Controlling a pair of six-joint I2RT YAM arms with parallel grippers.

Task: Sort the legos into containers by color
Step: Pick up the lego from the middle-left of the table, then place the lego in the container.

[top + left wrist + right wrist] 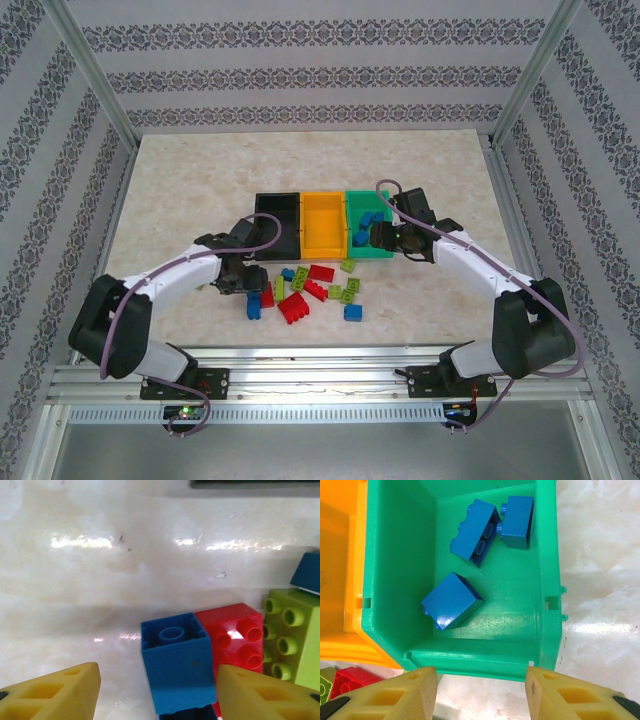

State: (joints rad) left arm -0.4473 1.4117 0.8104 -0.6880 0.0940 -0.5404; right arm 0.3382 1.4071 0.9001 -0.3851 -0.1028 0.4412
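Left tool (157, 674): jaws open, straddling a blue brick (175, 665) at bottom centre of the left wrist view. My left finger (60, 692) stands clear of it. My right finger (260, 695) is at its edge, and I can't tell if they touch. Nothing gripped.

A red brick (235, 637) sits against that blue brick's right side, and a lime brick (295, 637) is just right of the red. A second blue piece (307, 572) shows at the right edge, above the lime.

Right tool (481, 675): jaws open and empty, hanging over the near wall of the green bin (547, 555). Three blue bricks lie in that bin: one left of centre (452, 601) and two touching at the top (475, 531) (516, 521). The orange bin (340, 555) butts against the green one on the left. A red piece (350, 680) lies on the surface at bottom left, outside the bins.

Top view: black bin (278, 220), orange bin (322, 225) and green bin (370, 255) stand in a row, left to right, mid-frame on the surface (180, 200). Loose bricks (310, 290) in red, blue and lime are scattered just below the bins. Left tool (232, 283) is at the pile's left edge. Right tool (368, 238) is at the green bin.
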